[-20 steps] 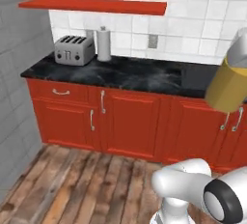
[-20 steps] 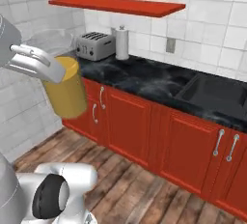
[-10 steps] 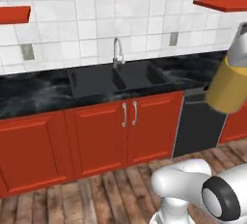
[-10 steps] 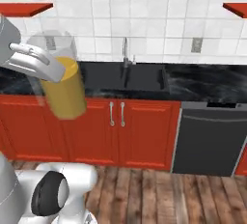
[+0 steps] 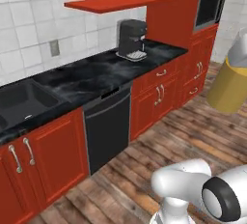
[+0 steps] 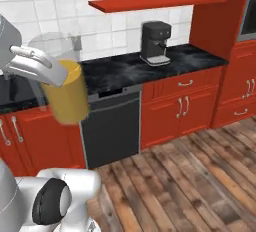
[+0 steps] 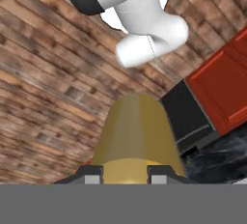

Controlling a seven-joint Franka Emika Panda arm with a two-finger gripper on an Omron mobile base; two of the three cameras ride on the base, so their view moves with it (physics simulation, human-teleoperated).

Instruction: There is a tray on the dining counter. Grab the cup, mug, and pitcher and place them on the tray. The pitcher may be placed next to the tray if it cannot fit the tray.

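You are carrying the tall clear glass pitcher (image 6: 64, 92), orange-yellow in its lower part, high above the wooden plank floor (image 6: 190, 176). The pincer (image 7: 125, 174) is clamped on it: in the hand view one dark finger tip presses each side of the yellow cylinder. In the right base view the pitcher hangs tilted, in front of the black dishwasher (image 6: 111, 126). In the left base view it sits at the right edge (image 5: 230, 89), well apart from the cabinets.

What could go wrong: the pitcher is tall and smooth, and it is gripped near one end, so a sharp turn or stop of the base could swing it loose or make it slip, and it would fall to the floor. Its tilt could spill the contents. Swinging close to the red cabinet fronts (image 6: 182, 107) could knock it.

Count, left to right: one pitcher, one dishwasher, one black coffee machine (image 6: 156, 42) on the black marbled surface (image 6: 125, 68), one red wall shelf (image 6: 155, 1).
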